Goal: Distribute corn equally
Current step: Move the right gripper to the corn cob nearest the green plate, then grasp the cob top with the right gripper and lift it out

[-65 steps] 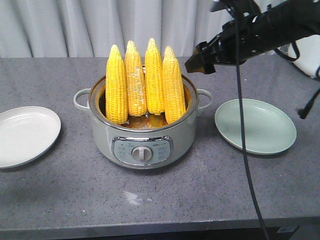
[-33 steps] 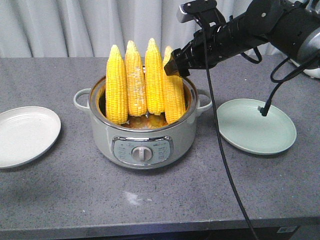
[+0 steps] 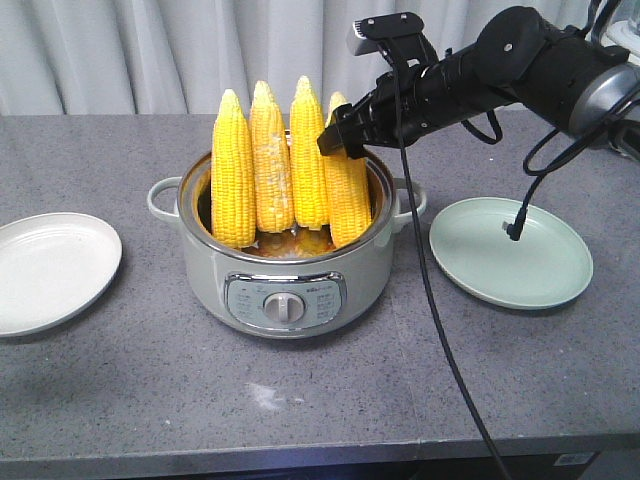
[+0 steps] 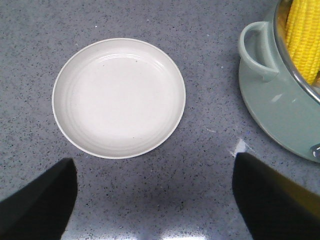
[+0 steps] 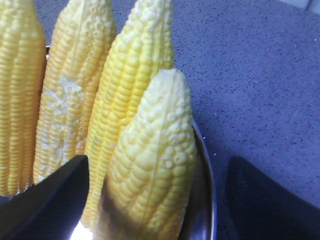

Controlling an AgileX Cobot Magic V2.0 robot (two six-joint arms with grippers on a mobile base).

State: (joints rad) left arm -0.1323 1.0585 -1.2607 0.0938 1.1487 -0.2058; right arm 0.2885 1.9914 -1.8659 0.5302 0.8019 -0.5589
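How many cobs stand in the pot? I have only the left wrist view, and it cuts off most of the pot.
Observer: Four cobs stand upright in the pot, tips up, side by side.
Operator: Thank you. Is the right tool closed on one of them?
Observer: No. The right tool is open, with the tip of the rightmost cob between its fingers.
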